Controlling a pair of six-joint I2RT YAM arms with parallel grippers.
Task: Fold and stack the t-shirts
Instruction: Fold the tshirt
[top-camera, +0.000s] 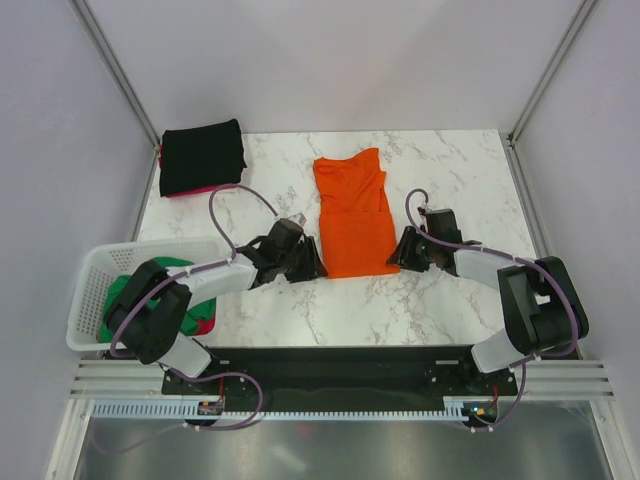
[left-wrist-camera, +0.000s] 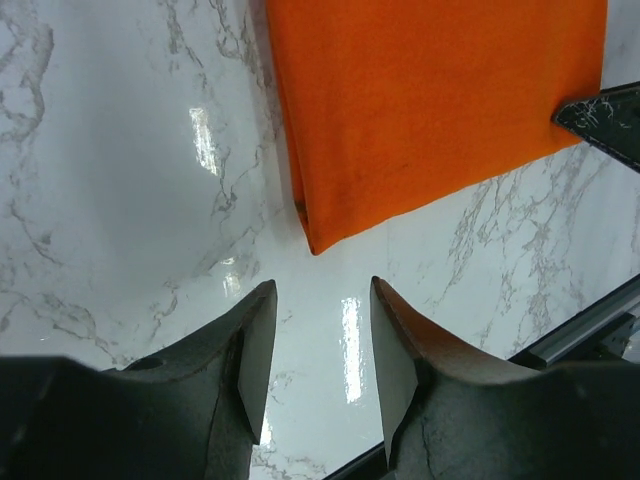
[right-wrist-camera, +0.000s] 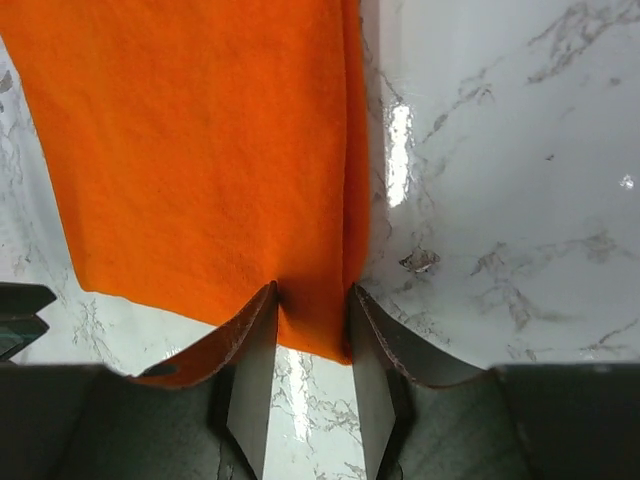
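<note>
An orange t-shirt (top-camera: 352, 215) lies folded lengthwise in the middle of the marble table, collar end away from me. My left gripper (top-camera: 312, 262) rests just off its near left corner. In the left wrist view the gripper (left-wrist-camera: 322, 285) is open over bare marble, and the orange t-shirt (left-wrist-camera: 430, 100) sits beyond its tips. My right gripper (top-camera: 400, 250) is at the near right corner. There, in the right wrist view, the gripper (right-wrist-camera: 313, 290) has its jaws apart, straddling the corner of the orange t-shirt (right-wrist-camera: 200, 150).
A folded black t-shirt (top-camera: 203, 157) lies at the back left on a pink-red one (top-camera: 185, 192). A white lattice basket (top-camera: 95, 270) at the left edge holds a green t-shirt (top-camera: 125, 295). The right gripper's fingertip (left-wrist-camera: 605, 120) shows in the left wrist view.
</note>
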